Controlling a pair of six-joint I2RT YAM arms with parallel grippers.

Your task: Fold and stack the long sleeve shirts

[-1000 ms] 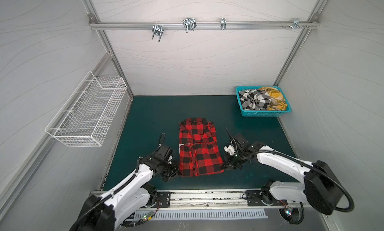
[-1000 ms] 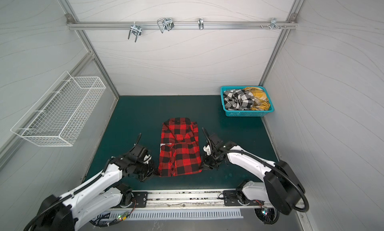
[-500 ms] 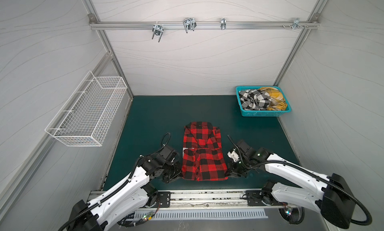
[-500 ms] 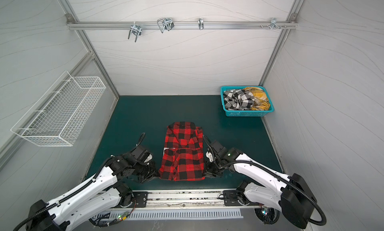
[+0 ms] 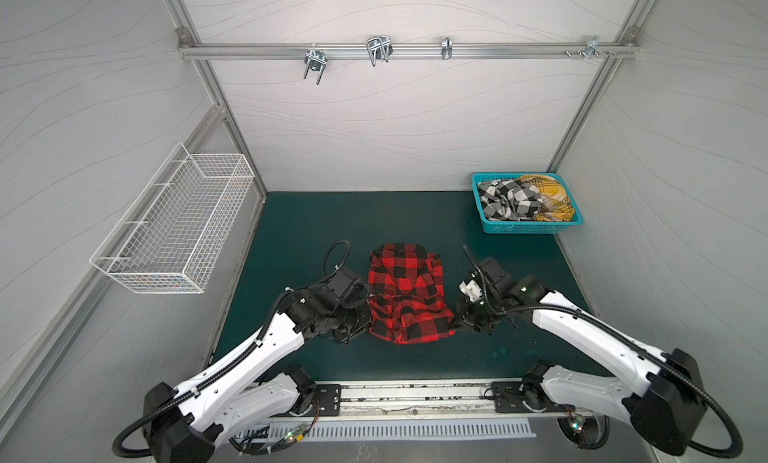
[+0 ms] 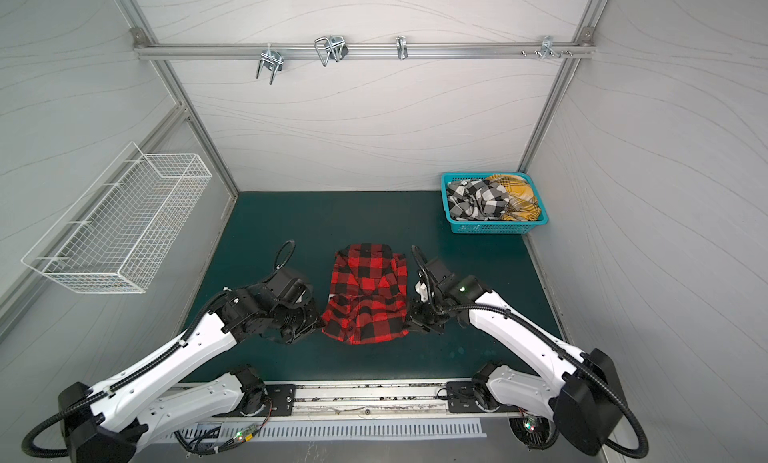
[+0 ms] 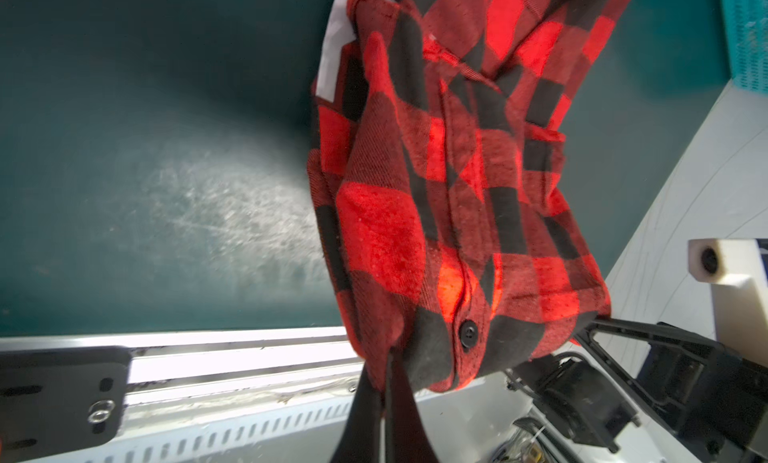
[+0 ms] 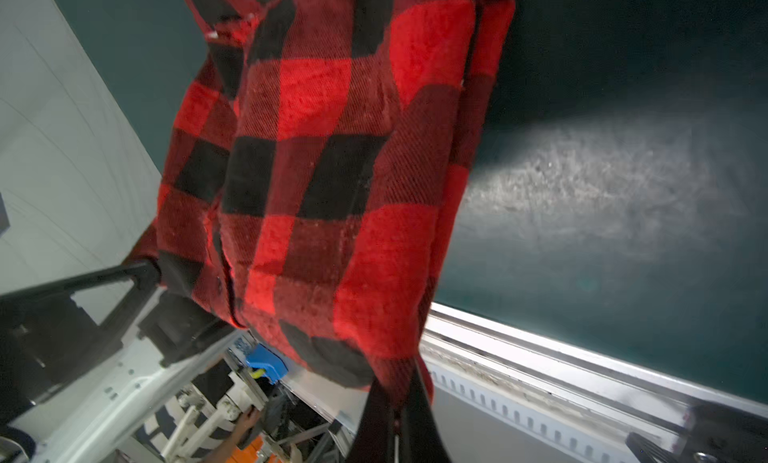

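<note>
A red-and-black checked shirt lies on the green mat with its near hem raised off the surface. My left gripper is shut on the hem's left corner, and my right gripper is shut on its right corner. The left wrist view shows the cloth pinched between the left gripper's dark fingers. In the right wrist view the cloth is likewise clamped by the right gripper. A black-and-white shirt and a yellow plaid one lie crumpled in a teal basket.
The teal basket stands in the far right corner of the mat. A white wire basket hangs on the left wall. A rail with metal hooks crosses the back wall. The arms' metal mounting rail runs along the front edge.
Both grippers stayed shut on the red shirt's near corners, dragged it slightly toward the front, then raised the hem off the mat; the cloth now bunches more.
</note>
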